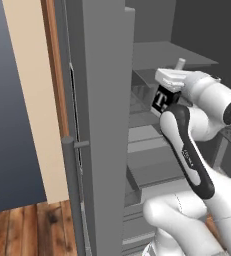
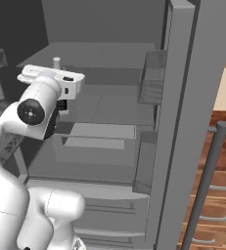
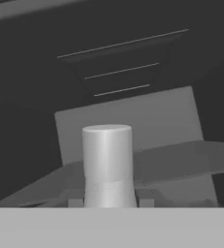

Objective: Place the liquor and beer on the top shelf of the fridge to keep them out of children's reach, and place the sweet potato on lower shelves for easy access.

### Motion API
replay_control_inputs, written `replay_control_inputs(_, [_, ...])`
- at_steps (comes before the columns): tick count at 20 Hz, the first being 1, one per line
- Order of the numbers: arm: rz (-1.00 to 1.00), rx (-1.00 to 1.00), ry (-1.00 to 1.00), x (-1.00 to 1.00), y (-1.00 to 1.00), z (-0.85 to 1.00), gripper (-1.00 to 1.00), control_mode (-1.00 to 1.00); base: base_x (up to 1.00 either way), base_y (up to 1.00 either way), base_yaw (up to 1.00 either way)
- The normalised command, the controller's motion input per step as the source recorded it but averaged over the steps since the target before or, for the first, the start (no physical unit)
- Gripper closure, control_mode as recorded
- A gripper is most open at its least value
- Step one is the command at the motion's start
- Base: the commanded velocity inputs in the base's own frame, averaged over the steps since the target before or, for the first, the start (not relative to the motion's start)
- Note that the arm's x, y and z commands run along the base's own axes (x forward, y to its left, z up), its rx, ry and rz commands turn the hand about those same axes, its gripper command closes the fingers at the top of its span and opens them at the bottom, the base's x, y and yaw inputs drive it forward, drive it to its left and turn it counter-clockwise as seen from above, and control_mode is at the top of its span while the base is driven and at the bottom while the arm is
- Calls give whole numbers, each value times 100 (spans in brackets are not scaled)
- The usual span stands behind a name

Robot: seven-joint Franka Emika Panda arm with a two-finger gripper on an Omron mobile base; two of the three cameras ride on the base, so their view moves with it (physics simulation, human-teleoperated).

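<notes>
Squat square bottle of liquor [image 1: 162, 100], black T label, clamped in white two-finger gripper [image 1: 168, 93] — held inside open grey fridge [image 1: 104, 125].

Sits below plain grey top shelf [image 2: 104, 53]; risks clipping shelf edge with whitish cap, or slipping — grip near neck.

Black label with a white T and a whitish cap on the liquor [image 1: 163, 99], plain grey on the fridge [image 1: 104, 125], its door handle [image 2: 206, 183] and top shelf [image 2: 104, 54].
</notes>
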Motion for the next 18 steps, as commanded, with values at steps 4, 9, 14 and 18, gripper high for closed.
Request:
replay_control_inputs(4, [0,-5,0,5,0,48,100,-100,0,0,0])
replay_control_inputs(9, [0,-5,0,13,-16,45,100,-100,0,0,0])
replay_control_inputs(14, [0,-6,0,24,-9,46,100,-100,0,0,0])
replay_control_inputs(18, [0,-3,0,29,-1,42,100,-100,0,0,0])
